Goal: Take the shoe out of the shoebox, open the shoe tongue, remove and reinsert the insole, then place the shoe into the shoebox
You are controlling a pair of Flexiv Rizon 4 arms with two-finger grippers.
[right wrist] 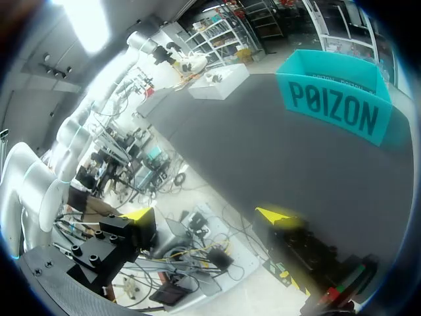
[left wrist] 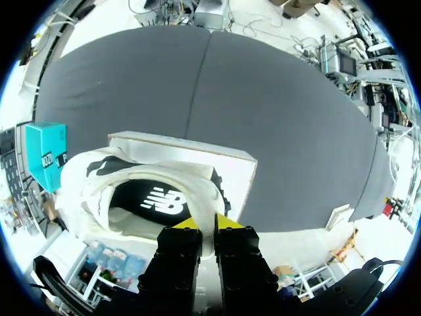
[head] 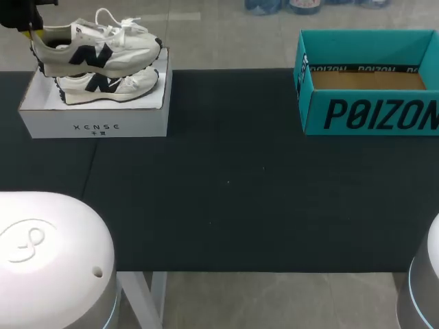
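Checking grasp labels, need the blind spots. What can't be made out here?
- Left gripper: head view, cut off by the top corner edge; its hold on the upper shoe shows more clearly in the left wrist view.
- Lower shoe: left wrist view, hidden under the upper shoe.
- Insole: toe end hidden by the shoe's upper.
- Teal box: head view, right end cut off; floor partly hidden by its near wall.
- Right gripper: absent from head view.

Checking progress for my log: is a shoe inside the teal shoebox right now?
No, the teal shoebox shows only its bare brown floor, while both shoes are over the white box at the far left.
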